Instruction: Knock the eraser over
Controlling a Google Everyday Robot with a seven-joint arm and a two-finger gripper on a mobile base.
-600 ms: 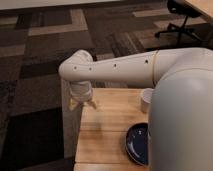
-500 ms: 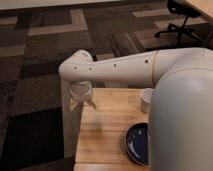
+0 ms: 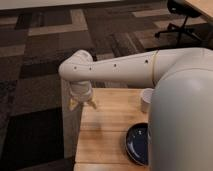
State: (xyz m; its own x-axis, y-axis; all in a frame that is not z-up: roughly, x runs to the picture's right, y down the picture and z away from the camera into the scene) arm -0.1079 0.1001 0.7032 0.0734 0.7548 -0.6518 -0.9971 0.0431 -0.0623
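Nothing has visibly moved since the earlier frames: the arm (image 3: 120, 67) holds the same reach across the view. Nearest, the robot's pale body (image 3: 185, 115) fills the right side and hides that part of the table (image 3: 107, 125). One bowl (image 3: 134, 145) sits at the table's near right, partly cut off by the body. Farther back, the gripper (image 3: 82, 102) hangs pointing down over the table's far left corner; it is partly open. One cup (image 3: 145, 100) stands near the far edge, well to the gripper's right. The eraser is not in view, so it may lie behind the arm or body. That leaves the key relation open: its direction from the gripper and its long axis cannot be judged. Beyond, on the carpet, stands one chair (image 3: 181, 20).
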